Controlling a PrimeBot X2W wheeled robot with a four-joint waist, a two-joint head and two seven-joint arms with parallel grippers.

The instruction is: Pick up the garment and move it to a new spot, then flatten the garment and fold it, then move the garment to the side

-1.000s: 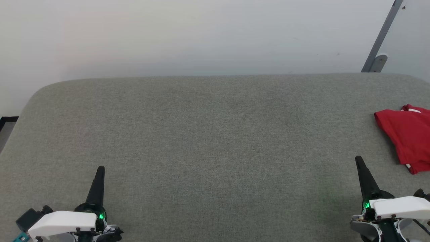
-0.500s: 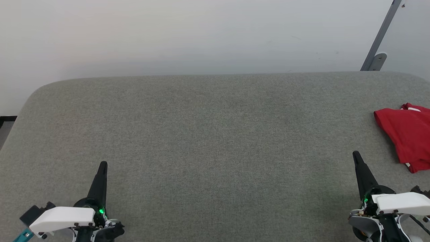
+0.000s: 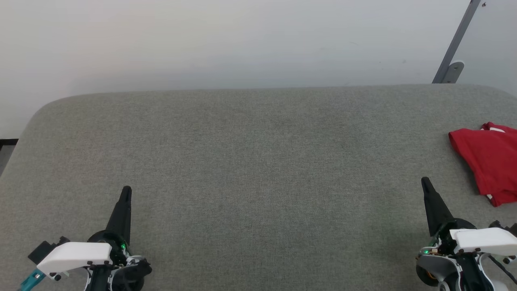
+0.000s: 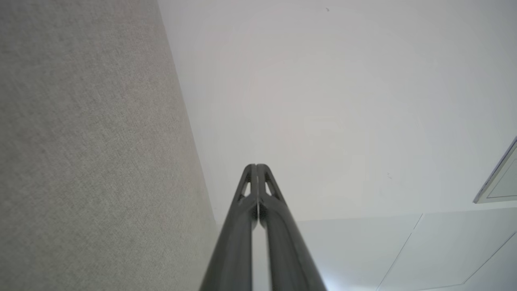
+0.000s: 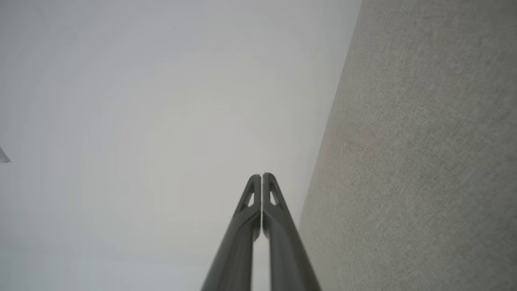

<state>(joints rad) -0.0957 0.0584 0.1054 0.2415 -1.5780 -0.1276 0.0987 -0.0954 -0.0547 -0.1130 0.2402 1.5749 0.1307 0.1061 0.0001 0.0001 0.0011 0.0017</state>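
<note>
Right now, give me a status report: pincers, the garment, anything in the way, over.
Left pincer shut, empty. Right pincer shut, empty. Garment folded on table, far right, untouched. Nothing in the way.

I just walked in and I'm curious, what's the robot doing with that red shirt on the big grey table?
Nothing is holding it right now. The garment lies folded at the right edge of the grey table, partly cut off by the head view. The left gripper and the right gripper are both shut and empty, over the table's near side. The right gripper is nearer the garment, but apart from it.
</note>
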